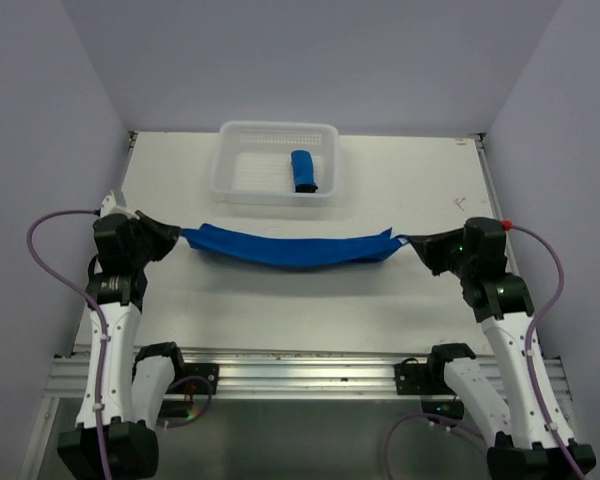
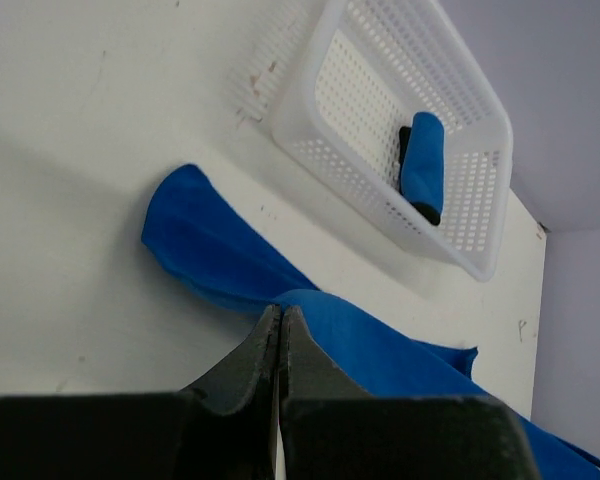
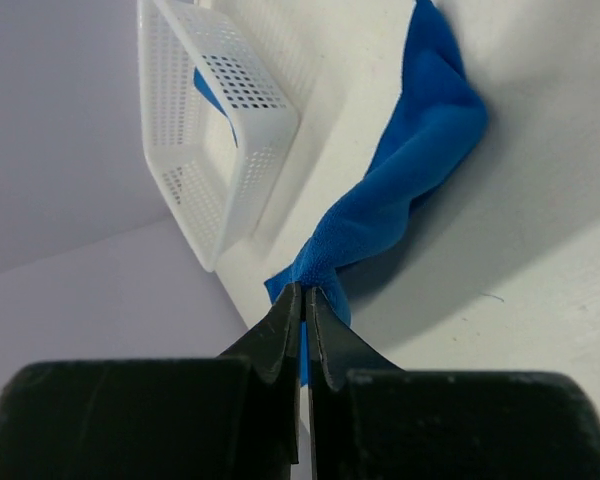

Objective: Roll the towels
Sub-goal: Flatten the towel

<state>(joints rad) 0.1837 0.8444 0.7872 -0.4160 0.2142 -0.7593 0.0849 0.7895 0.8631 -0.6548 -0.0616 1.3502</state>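
One blue towel (image 1: 290, 250) hangs stretched between both grippers above the white table (image 1: 280, 310), folded into a long band that sags in the middle. My left gripper (image 1: 180, 237) is shut on its left end and my right gripper (image 1: 410, 240) on its right end. In the left wrist view the closed jaws of the left gripper (image 2: 280, 310) meet at the towel (image 2: 210, 250). In the right wrist view the right gripper (image 3: 303, 290) pinches a corner of the towel (image 3: 430, 130). A second towel (image 1: 303, 171), rolled up, lies in the white basket (image 1: 225, 160).
The white perforated basket (image 2: 310, 140) stands at the back middle of the table, with the rolled towel (image 2: 423, 165) on its right side. Pale walls close the table at the left, right and back. Purple cables loop beside both arms.
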